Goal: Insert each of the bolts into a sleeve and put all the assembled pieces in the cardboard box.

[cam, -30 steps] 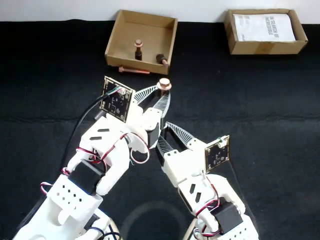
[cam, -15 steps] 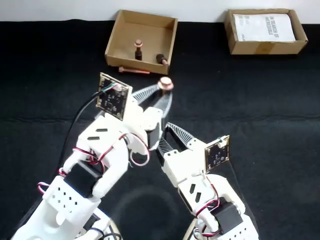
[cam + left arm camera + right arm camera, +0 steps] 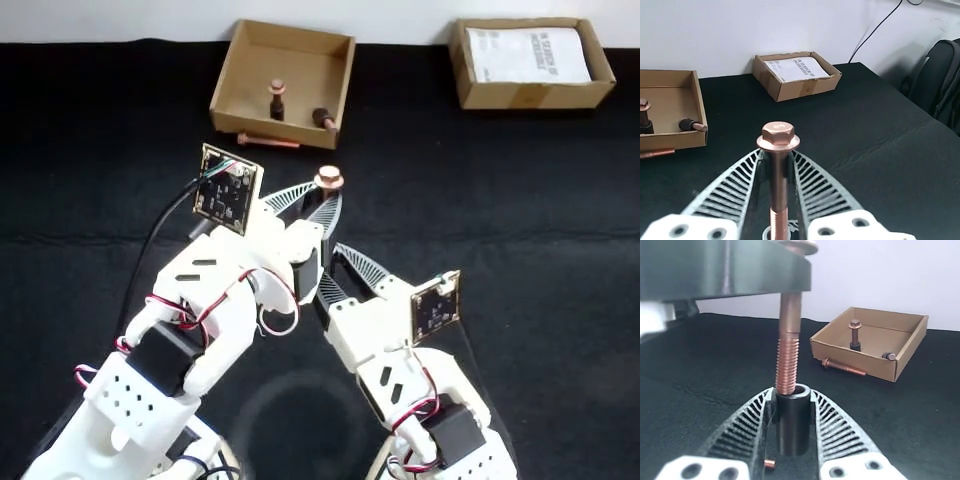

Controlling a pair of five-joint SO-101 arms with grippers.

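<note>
Two white robot arms stand side by side at the near edge of a black table (image 3: 520, 220), their tools meeting near its middle.

At the far left sits the open cardboard box (image 3: 298, 70). It holds two assembled pieces: one standing upright (image 3: 277, 100), and one lying on its side (image 3: 324, 118) by the near right corner. A loose bolt (image 3: 268, 141) lies on the table just outside the box's near wall, between the box and the tools.

Just right of that, the left tool (image 3: 322, 192) is closed on the shank of a copper bolt (image 3: 779, 165), held upright with its hexagonal head on top. Directly beneath it, the right tool (image 3: 792, 392) is clamped on a dark sleeve (image 3: 792, 425), also upright. The bolt's threaded end meets the sleeve's open top at one edge of the mouth; how far it has entered cannot be told. From above, the left tool and the bolt head hide the sleeve.

At the far right, well apart from the tools, is a second cardboard box (image 3: 520, 97) holding a printed sheet (image 3: 528, 52). Beyond the table's right edge rests a black bag (image 3: 940, 75).
</note>
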